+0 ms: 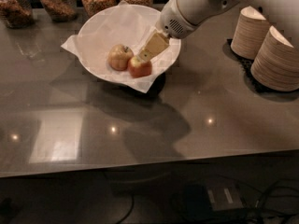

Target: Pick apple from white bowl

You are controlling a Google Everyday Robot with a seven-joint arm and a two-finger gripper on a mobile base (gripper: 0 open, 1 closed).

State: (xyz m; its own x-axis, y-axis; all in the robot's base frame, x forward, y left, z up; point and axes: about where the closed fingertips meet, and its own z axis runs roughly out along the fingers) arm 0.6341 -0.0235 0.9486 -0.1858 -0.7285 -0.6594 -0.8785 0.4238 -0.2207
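The white bowl is sitting on the worktop, left of centre and toward the far side. Inside it a paler apple is lying just left of the apple, close beside it. The tool is reaching down from the right onto the apple's top; I cannot tell whether it is wide or narrow. The grasp seems to be in hand. Next it is needing a sure hold and a lift clear of the neighbour. The apple is showing no long axis, and its stem is hidden.
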